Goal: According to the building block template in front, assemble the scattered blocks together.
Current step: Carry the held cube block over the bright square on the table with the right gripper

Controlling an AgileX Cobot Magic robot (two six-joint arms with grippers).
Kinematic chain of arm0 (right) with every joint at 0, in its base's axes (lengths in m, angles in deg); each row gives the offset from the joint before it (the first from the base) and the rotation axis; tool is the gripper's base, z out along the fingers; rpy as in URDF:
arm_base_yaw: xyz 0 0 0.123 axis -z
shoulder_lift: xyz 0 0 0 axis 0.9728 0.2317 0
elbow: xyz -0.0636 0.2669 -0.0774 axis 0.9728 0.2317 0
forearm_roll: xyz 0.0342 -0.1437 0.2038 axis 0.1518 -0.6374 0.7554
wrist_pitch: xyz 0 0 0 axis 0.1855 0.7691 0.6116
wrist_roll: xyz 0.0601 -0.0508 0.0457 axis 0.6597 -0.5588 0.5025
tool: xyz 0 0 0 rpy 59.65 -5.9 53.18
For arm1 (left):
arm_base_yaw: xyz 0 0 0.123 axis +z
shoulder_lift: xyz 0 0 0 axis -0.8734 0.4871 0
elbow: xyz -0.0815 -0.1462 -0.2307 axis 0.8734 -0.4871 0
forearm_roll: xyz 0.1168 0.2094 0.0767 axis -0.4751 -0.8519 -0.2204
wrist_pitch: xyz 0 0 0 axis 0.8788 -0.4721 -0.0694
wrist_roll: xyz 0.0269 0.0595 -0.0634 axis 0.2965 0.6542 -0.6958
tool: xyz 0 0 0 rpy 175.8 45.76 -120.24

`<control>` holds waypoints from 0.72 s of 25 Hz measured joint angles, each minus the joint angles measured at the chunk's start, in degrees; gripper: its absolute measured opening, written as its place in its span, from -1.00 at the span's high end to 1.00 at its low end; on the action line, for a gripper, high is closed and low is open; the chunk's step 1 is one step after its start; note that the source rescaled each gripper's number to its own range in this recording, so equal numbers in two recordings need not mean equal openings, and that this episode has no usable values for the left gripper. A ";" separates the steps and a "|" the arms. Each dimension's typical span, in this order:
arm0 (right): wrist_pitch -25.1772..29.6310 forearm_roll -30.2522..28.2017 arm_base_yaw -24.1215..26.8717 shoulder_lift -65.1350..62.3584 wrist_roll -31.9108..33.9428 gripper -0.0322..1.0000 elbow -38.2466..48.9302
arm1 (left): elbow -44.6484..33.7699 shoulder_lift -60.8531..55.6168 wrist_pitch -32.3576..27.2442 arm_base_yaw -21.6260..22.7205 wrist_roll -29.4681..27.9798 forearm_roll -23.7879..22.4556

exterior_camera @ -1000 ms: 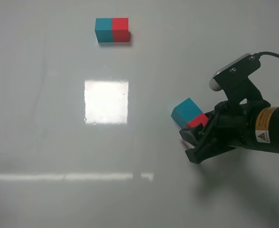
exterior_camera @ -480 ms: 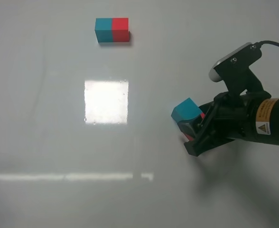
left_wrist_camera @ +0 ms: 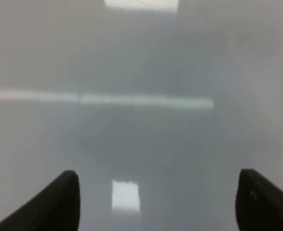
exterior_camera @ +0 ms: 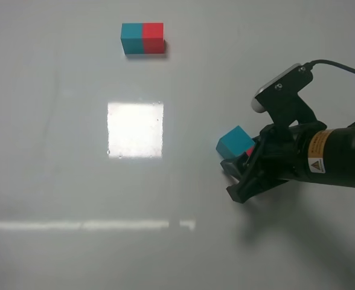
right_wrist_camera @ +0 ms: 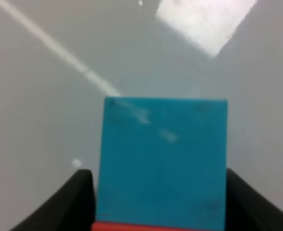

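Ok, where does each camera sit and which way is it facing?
Exterior high: mounted above, looking down on the table; shows the template, teal cube, right arm and right gripper.
Left wrist: behind the open left gripper, facing out over the table; only its fingertips show.
Right wrist: behind the right gripper, close on the teal cube, red cube nearest the lens, fingers either side.
Shared: exterior high and right wrist both show the teal cube.

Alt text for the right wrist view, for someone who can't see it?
A teal cube fills the view between the right end effector's dark fingers, a strip of red cube at its near edge. Behind, pale table with glare patches.
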 joint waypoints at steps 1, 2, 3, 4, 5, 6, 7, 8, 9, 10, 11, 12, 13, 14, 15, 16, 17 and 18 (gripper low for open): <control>0.11 -0.06 0.00 0.08 0.00 0.20 -0.22 | 0.00 0.00 0.00 0.00 0.00 0.00; 0.40 -0.12 0.00 0.12 0.00 0.56 -0.34 | 0.00 0.00 0.00 0.00 0.00 0.00; 0.64 -0.11 0.00 0.12 0.00 0.85 -0.40 | 0.00 0.00 0.00 0.00 0.00 0.00; 0.87 -0.11 0.00 0.12 0.00 0.85 -0.48 | 0.00 0.00 0.00 0.00 0.00 0.00; 1.04 0.22 0.00 0.18 0.00 0.85 -0.50 | 0.00 0.00 0.00 0.00 0.00 0.00; 1.31 0.53 0.00 0.18 0.00 0.85 -0.55 | 0.00 0.00 0.00 0.00 0.00 0.00; 1.44 0.76 0.00 0.18 0.00 0.85 -0.57 | 0.00 0.00 0.00 0.00 0.00 0.00; 1.52 0.81 0.00 0.18 -0.02 0.85 -0.57 | 0.00 0.00 0.00 0.00 0.00 0.00; 1.54 0.94 0.00 0.18 -0.23 0.85 -0.61 | 0.00 0.00 0.00 0.00 0.00 0.00; 1.91 0.99 0.00 0.18 -0.77 0.85 -0.78 | 0.00 0.00 0.00 0.00 0.00 0.00; 2.56 1.46 -0.06 0.18 -1.60 0.85 -1.16 | 0.00 0.00 0.00 0.00 0.00 0.00; 3.31 1.87 -0.31 0.10 -2.36 0.85 -1.55 | 0.00 0.00 0.00 0.00 0.00 0.00; 4.85 2.22 -0.86 -0.01 -3.38 0.85 -2.08 | 0.00 0.00 0.00 0.00 0.00 0.00; 6.42 2.49 -1.66 -0.21 -4.54 0.85 -2.91 | 0.00 0.00 0.00 0.00 0.00 0.00; 7.89 3.29 -2.64 -0.44 -5.90 0.85 -4.12 | 0.00 0.00 0.00 0.00 0.00 0.00; 8.97 4.13 -3.49 -0.67 -7.84 0.85 -5.74 | 0.00 0.00 0.00 0.00 0.00 0.00; 10.22 4.85 -4.52 -0.86 -10.15 0.85 -7.35 | 0.00 0.00 0.00 0.00 0.00 0.00; 11.29 5.91 -5.55 -0.86 -12.87 0.85 -9.41 | 0.00 0.00 0.00 0.00 0.00 0.00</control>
